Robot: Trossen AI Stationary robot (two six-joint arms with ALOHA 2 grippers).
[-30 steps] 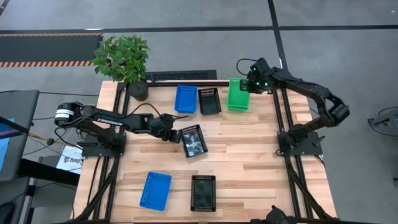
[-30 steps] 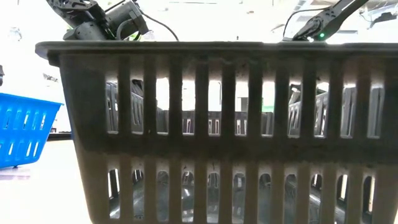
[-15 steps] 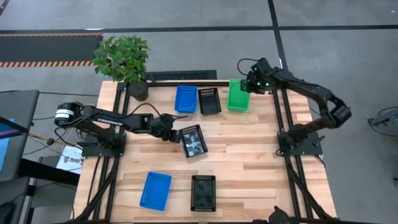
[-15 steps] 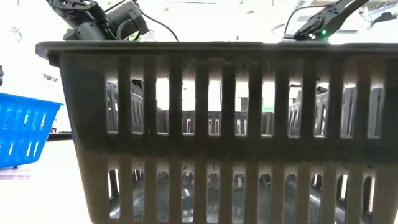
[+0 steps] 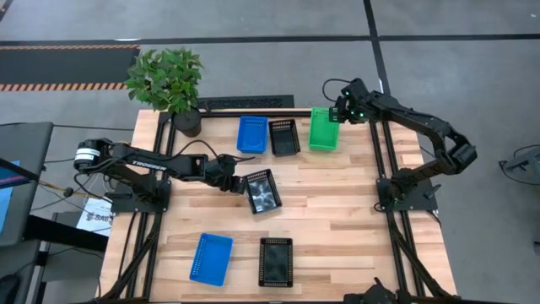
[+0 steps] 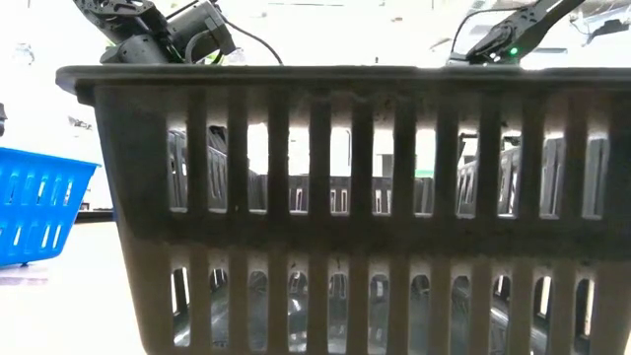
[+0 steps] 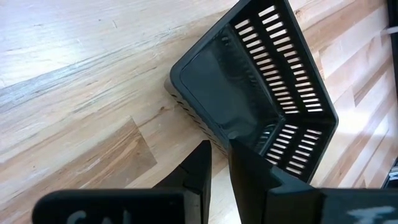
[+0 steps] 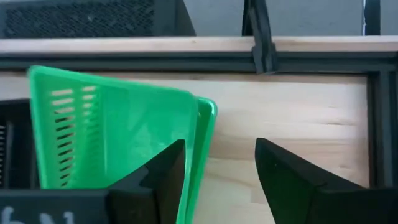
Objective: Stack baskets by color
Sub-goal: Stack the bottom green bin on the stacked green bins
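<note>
Counter (image 5: 337, 211), wooden, carrying all items. Plant (image 5: 167, 80) at its far left corner, serving as landmark. Beside the plant: blue basket (image 5: 251, 133), black basket (image 5: 283, 136), green basket (image 5: 322, 128). Right end effector (image 5: 338, 112), fingers apart, by the green basket. Left end effector (image 5: 241, 184) clamped on tilted black basket (image 5: 262, 191).

Pretty standard light wood plank table (image 5: 337, 211) with a bunch of stuff sitting on it. Along the far edge there's a potted plant (image 5: 169, 84) at the left corner, then a row of a blue basket (image 5: 251, 134), a black basket (image 5: 283, 137) just beside it and a green basket stack (image 5: 322, 129) a bit further right. Mid-table there's a tilted black basket (image 5: 261, 192), and near the front edge a second blue basket (image 5: 211, 258) and another black one (image 5: 276, 262).
</note>
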